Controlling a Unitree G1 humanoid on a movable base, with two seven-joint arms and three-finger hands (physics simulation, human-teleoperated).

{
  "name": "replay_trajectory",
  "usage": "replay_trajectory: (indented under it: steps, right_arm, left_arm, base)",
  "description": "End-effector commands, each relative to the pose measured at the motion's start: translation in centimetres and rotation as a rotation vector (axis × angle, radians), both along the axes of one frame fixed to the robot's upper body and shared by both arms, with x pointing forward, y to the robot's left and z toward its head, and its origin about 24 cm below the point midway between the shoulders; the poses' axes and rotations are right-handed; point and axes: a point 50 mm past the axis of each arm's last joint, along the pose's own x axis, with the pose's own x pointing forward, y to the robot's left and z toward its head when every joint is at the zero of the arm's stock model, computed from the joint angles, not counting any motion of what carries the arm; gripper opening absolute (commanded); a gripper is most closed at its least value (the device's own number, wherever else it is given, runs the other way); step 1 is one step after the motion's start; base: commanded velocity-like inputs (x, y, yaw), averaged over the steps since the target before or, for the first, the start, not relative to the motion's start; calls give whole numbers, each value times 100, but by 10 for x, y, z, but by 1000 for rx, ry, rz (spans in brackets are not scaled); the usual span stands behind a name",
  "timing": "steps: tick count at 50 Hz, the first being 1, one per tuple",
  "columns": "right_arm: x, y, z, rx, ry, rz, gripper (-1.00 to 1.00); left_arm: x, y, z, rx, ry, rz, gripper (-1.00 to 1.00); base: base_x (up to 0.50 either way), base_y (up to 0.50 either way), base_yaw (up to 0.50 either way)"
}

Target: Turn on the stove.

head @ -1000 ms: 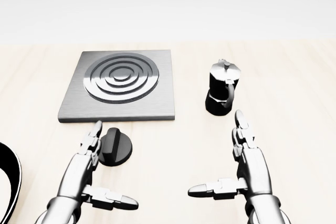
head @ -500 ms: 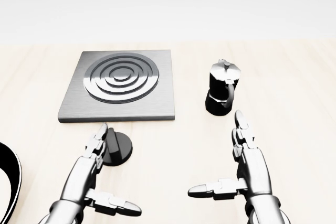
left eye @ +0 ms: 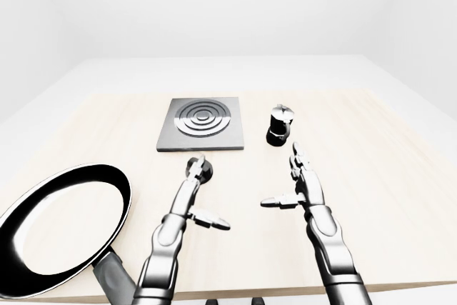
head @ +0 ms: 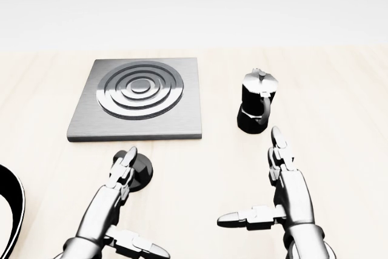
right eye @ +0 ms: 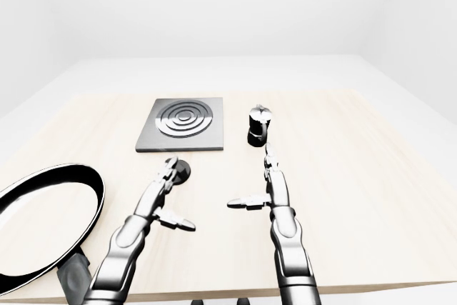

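Note:
The stove is a square grey plate with ring-shaped burner coils, at the upper left of the head view. Its round black knob lies on the table just below the plate. My left hand is open. Its fingers stretch over the knob's left half and hide it, and the thumb points right, low in the view. My right hand is open and empty over bare table, to the right of the knob and below the moka pot.
A black moka pot stands to the right of the stove plate, just above my right fingertips. A large black frying pan lies at the lower left. The wooden table stretches to the right.
My left hand has moved right and slightly down, from beside the knob to over it. The knob has turned; the right hand and the other things have not moved.

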Motion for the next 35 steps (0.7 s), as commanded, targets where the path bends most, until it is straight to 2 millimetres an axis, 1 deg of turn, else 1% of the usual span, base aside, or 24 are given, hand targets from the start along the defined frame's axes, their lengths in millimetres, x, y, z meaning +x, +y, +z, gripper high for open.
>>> replay_trajectory:
  steps: [1, 7, 13, 24, 32, 35]
  right_arm:
    - [0, 0, 0, 0, 0, 0, 100]
    - [0, 0, 0, 0, 0, 0, 100]
    - [0, 0, 0, 0, 0, 0, 100]
    - [0, 0, -4, 1, 3, -1, 100]
    - [0, 0, -4, 0, 2, -1, 100]
    - [0, 0, -4, 1, 3, -1, 100]
  left_arm:
    - [-5, -6, 3, -4, -10, -42, 100]
    - [-6, -8, 6, -11, -20, -52, 100]
    - [-4, -7, 13, -25, -48, -47, 100]
    - [0, -1, 43, -125, -182, 3, 100]
    - [1, 5, 61, -158, -252, 41, 100]
    - [-1, 7, 70, -154, -296, 44, 100]
  base:
    - [0, 0, 0]
    - [0, 0, 0]
    - [0, 0, 0]
    - [0, 0, 0]
    - [0, 0, 0]
    - [0, 0, 0]
